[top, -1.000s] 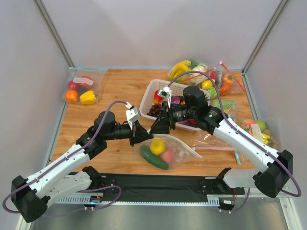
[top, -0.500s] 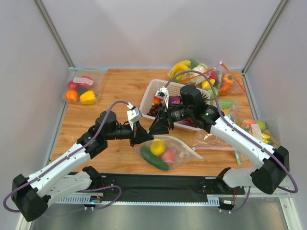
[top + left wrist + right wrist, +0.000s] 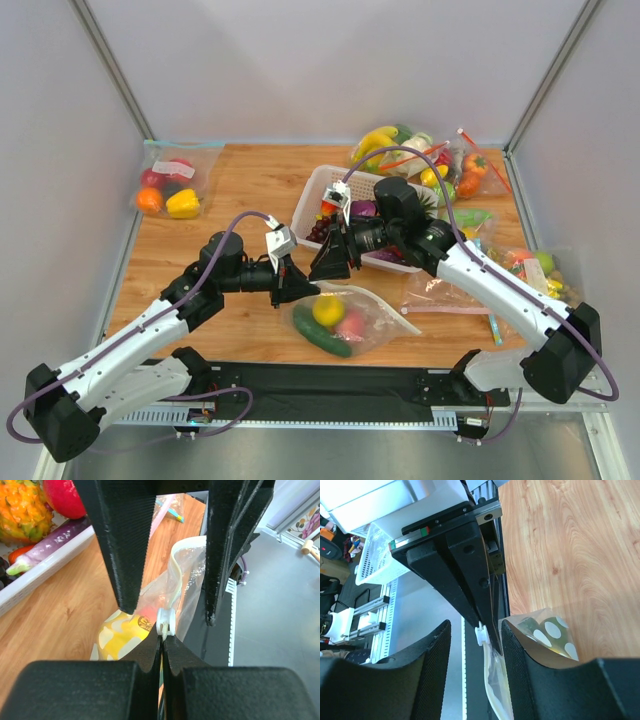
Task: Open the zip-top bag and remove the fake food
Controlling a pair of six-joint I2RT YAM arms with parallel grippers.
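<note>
The zip-top bag (image 3: 372, 312) lies on the table near the front, holding the dark green cucumber (image 3: 320, 331), the yellow round fruit (image 3: 328, 307) and the pink peach (image 3: 350, 323). My left gripper (image 3: 291, 287) is shut on the bag's upper left zip edge, just below the white slider (image 3: 165, 622). My right gripper (image 3: 329, 264) is open, its jaws on either side of the slider (image 3: 481, 634) and the raised bag edge (image 3: 492, 680), not touching them. In the left wrist view my left gripper (image 3: 161, 642) pinches the zip strip, with the yellow fruit (image 3: 120, 632) behind it.
A white basket (image 3: 308, 205) with grapes and other fruit stands right behind the grippers. A blue-zip bag (image 3: 170, 185) lies at back left. Bags with bananas (image 3: 385, 140) and red-orange zips (image 3: 450, 295) fill the back right and right side.
My right gripper has moved a little left, closer to the left gripper and the slider. The left gripper keeps its hold and has hardly moved.
</note>
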